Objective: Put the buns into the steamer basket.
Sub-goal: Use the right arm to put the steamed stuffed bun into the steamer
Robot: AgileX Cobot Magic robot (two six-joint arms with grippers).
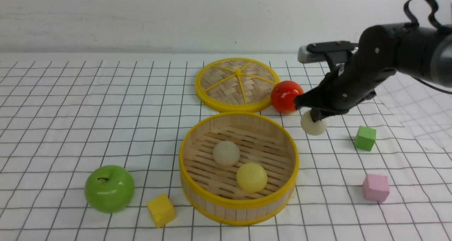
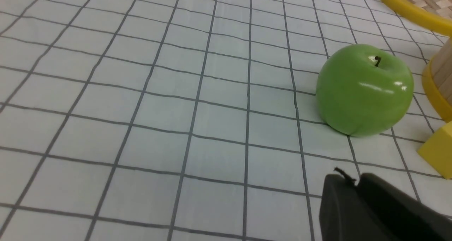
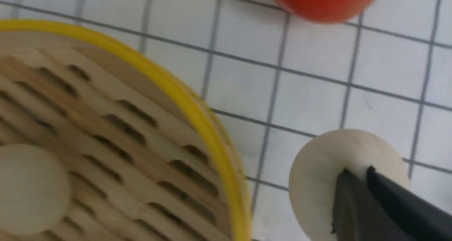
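Cream-white and round, the last bun [image 1: 313,124] is pinched in the right jaws, which are closed on its top. It hangs just beside the steamer basket [image 1: 238,203], outside the far right part of the rim and near the red apple [image 1: 286,96]. It looks lifted off the desk [image 1: 53,128], but I cannot be sure.

Two buns lie inside the basket: a white bun [image 1: 226,153] and a yellow bun [image 1: 251,177], close together. So two are in and one is not. I think this is the carry step.

Next, the arm should go up a little so the bun clears the yellow rim. Then it should move across to the bare slats on the right side of the floor, where there is room. There the jaws must open and let the bun down softly, so it does not bounce out or bump the others.

Only a dark bit of the left jaws shows, by the green apple [image 2: 363,89]. They are closed.
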